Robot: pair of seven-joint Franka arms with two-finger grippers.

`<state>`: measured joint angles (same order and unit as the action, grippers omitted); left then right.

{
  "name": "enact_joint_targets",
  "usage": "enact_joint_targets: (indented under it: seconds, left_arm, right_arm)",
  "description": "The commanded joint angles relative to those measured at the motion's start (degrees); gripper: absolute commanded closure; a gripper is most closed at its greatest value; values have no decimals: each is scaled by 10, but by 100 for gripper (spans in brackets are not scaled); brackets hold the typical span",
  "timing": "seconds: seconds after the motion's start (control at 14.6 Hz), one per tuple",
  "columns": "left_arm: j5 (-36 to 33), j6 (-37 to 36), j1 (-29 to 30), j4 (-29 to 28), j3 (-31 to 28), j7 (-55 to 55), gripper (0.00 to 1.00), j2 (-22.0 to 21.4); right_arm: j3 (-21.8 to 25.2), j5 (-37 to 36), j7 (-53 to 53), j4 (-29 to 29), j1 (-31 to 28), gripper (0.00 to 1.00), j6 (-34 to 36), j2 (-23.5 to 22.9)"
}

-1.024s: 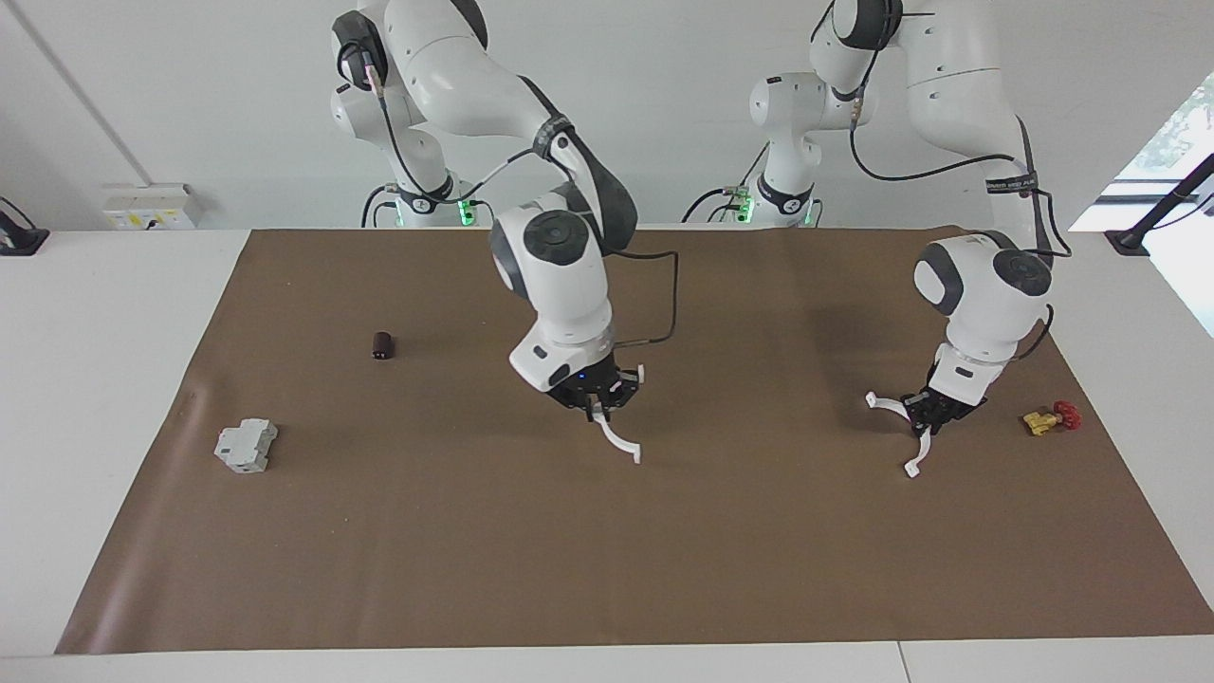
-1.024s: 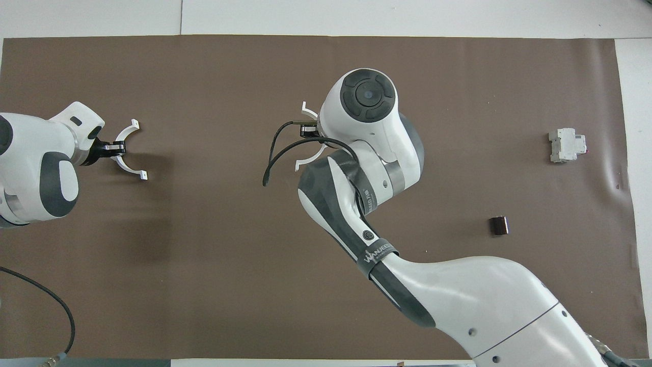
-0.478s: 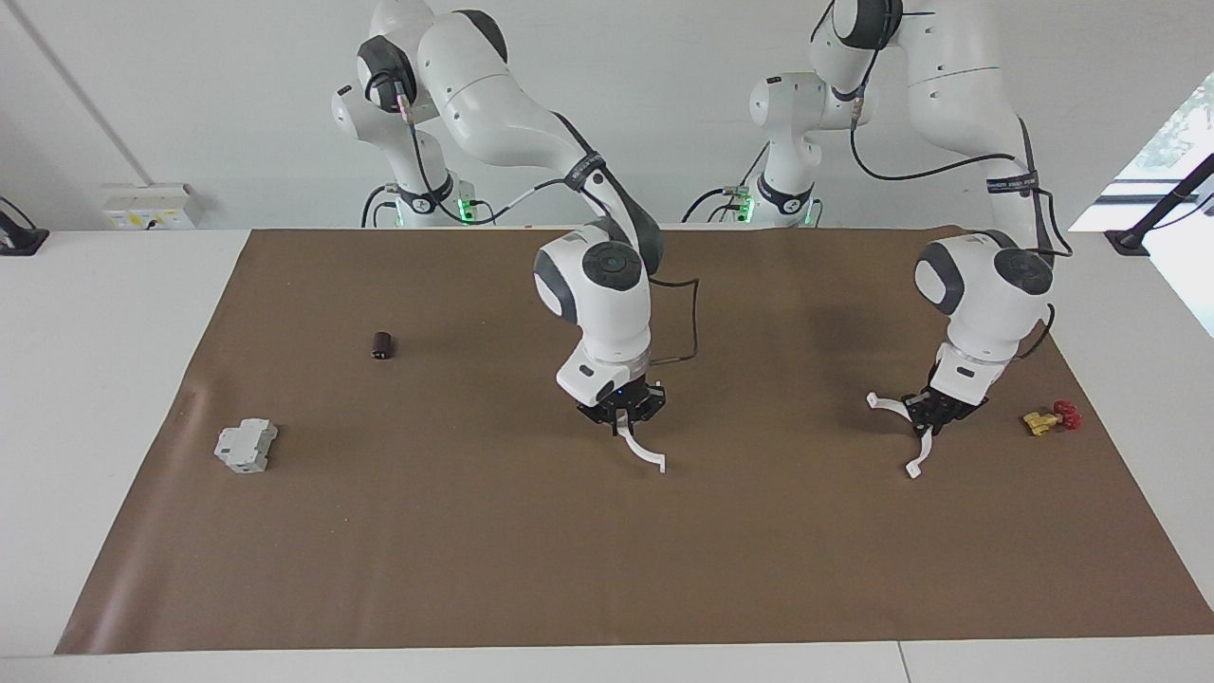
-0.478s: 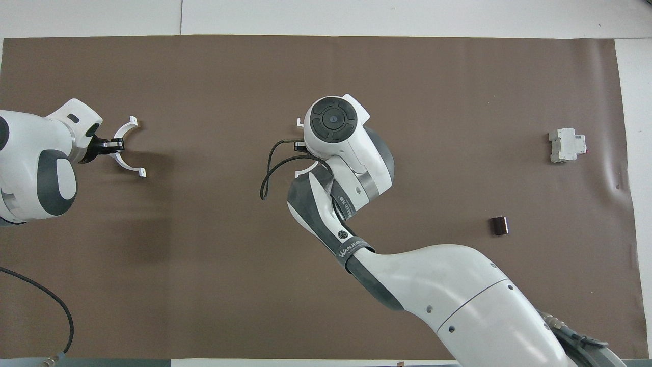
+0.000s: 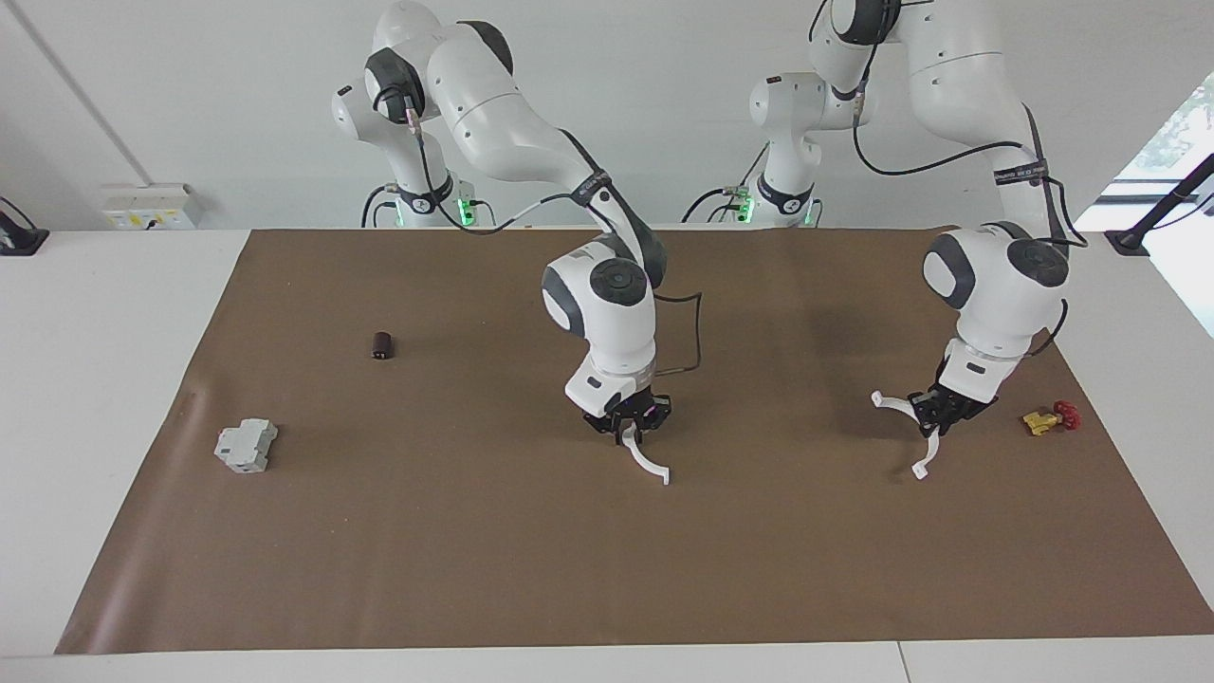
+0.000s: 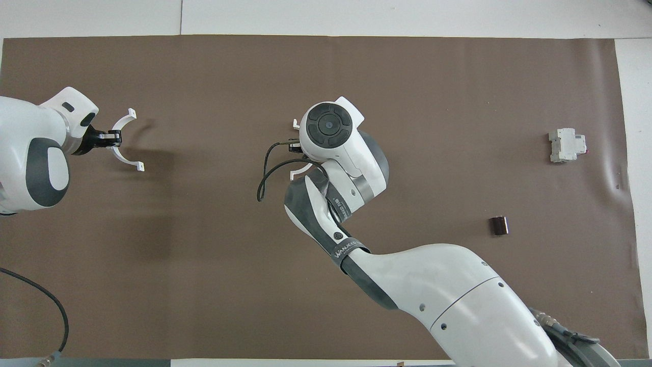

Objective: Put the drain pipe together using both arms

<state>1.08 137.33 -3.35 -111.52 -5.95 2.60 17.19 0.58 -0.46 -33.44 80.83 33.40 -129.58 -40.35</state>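
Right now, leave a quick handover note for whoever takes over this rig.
Left pincer: shut on one white half-ring, raised over the mat toward the left arm's end, beside the small yellow-and-red valve.
Right pincer: low over the middle of the mat, on the second half-ring; whether its grip is firm cannot be told.
Done: the left arm has a half.
Left: bring the two halves together, line up the end tabs and join them into one ring.
Not part of the job: grey blocky part and small dark cylinder toward the right arm's end.
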Motion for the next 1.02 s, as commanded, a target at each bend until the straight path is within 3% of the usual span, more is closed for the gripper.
enact_joint_targets:
  seconds: [0.0, 0.2, 0.55, 0.75, 0.82, 0.96]
  left_arm:
    - [-9, -55, -35, 44, -5, -29, 100, 1]
    - [-10, -51, -81, 50, -6, -90, 100, 3]
    - [-14, -46, -172, 86, -7, -199, 100, 34]
    - [-46, -35, -223, 101, -8, -228, 100, 65]
    - [-50, -30, -229, 110, -7, -232, 100, 71]
    - [-50, -27, -250, 115, -8, -235, 100, 92]
  right_arm:
    - [0, -12, -6, -11, -6, 27, -3, 0]
    - [6, -10, 26, -13, -50, 26, 49, 67]
    - [4, -7, 172, -10, -174, 24, 221, 190]
    - [5, -5, 246, -10, -231, 11, 319, 249]
    - [5, -3, 262, -10, -251, 0, 348, 269]
    - [6, -3, 299, 0, -284, 0, 393, 313]
